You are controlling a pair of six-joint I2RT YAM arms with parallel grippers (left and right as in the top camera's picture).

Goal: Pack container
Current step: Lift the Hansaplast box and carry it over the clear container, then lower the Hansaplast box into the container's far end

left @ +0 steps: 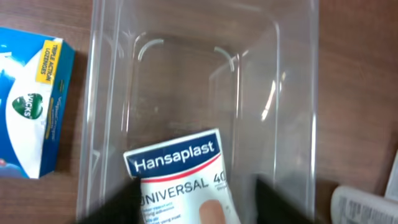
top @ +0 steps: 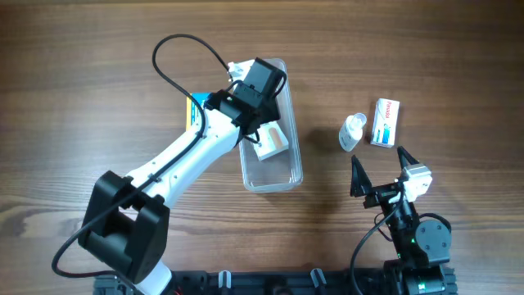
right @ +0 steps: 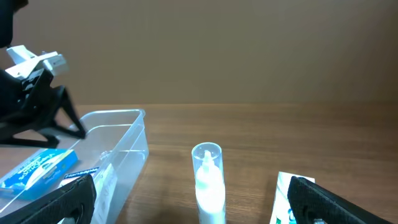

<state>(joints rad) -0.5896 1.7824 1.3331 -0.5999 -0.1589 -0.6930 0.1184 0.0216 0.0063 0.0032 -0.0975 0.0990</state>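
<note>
Container (top: 270, 170), a clear, rounded plastic tub, sits mid-table. Inside it is a white box (left: 177, 163) reading "Hansaplast UNIVERSAL", below our open left gripper (left: 194, 186) fingers; they do not grip it. A blue "Vicks" carton (left: 32, 106) lies beside the tub. Our right gripper (top: 382, 170) gapes empty.

I read "Hansaplast" in white on a dark-blue band, w/ "UNIVERSAL 40" beneath it, on the white box (left: 180, 180) lying in the container (left: 298, 93), left wrist cam; the blue box (left: 31, 106) just outside the container shows a "VICKS" shield logo + a yellow strip, prob. "TRIPLE ACTION", rest too blurry for me; white bottle (left: 367, 208) at btm right: print illegible; overhead, the small white box (top: 385, 121) has red lettering I can't make out.
</note>
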